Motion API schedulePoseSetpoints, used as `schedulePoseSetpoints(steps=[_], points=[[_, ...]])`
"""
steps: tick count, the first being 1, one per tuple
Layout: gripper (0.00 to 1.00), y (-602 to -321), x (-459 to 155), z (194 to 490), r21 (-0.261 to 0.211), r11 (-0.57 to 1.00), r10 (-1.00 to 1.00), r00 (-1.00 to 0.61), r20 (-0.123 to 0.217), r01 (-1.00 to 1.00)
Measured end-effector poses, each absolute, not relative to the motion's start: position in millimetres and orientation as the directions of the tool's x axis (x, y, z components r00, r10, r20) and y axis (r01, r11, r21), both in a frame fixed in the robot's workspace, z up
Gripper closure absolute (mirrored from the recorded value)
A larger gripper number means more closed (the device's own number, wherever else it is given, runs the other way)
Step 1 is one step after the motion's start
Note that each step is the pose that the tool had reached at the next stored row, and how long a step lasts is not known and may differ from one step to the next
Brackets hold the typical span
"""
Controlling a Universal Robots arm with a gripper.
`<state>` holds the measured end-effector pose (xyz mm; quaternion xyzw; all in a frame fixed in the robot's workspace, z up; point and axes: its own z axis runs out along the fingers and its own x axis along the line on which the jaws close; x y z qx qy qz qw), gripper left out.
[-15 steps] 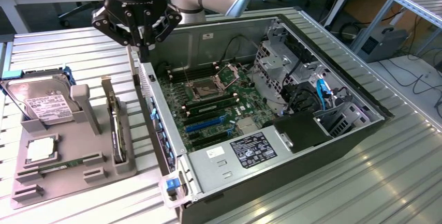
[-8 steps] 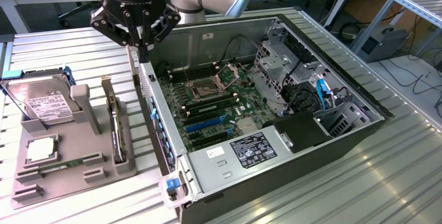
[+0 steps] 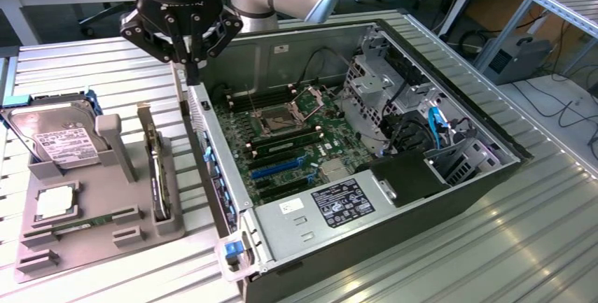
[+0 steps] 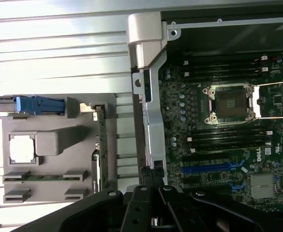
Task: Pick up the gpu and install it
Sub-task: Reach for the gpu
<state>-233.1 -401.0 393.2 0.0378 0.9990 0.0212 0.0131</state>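
Your gripper (image 3: 192, 72) is pinched fully shut with nothing between its fingers. It hangs over the rim of the open computer case (image 3: 280, 54), on the side of the case nearest the holder. The gpu (image 3: 157, 170) is outside the case, standing on its long edge in a slot of the grey holder (image 3: 84, 177) just beside the case wall, and it is untouched.

I judge the pick-up barely begun. To do it well, spread the fingers, square them across the card's thin upper edge, clamp on the stiff board and draw it straight up out of the slot so it cannot bind.

Edge-on, the card reads as a thin dark strip. The holder looks like matte moulded plastic, the case is bare silvery sheet metal, and the tabletop (image 3: 94, 72) is ribbed, shiny slats.
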Motion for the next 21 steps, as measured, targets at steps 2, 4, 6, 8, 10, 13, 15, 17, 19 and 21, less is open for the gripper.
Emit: schedulePoseSetpoints(steps=[2,4,6,8,10,13,15,17,19,21], points=[[0.89,-401.0,-233.6,393.2,0.043,0.996,0.076,-0.997,-0.025,0.075],[0.89,-401.0,-234.1,393.3,0.043,0.996,0.076,-0.997,-0.025,0.075],[0.89,-401.0,-234.5,393.2,0.043,0.996,0.076,-0.997,-0.025,0.075],[0.89,-401.0,-235.0,393.2,0.043,0.996,0.076,-0.997,-0.025,0.075],[0.89,-401.0,-235.4,393.2,0.043,0.996,0.076,-0.997,-0.025,0.075],[0.89,-401.0,-236.0,393.3,0.043,0.996,0.076,-0.997,-0.025,0.075],[0.89,-401.0,-236.4,393.2,0.043,0.996,0.076,-0.997,-0.025,0.075],[0.89,-401.0,-237.9,393.2,0.043,0.996,0.076,-0.997,-0.025,0.075],[0.89,-401.0,-238.2,393.3,0.043,0.996,0.076,-0.997,-0.025,0.075],[0.89,-401.0,-238.6,393.3,0.043,0.996,0.076,-0.997,-0.025,0.075]])
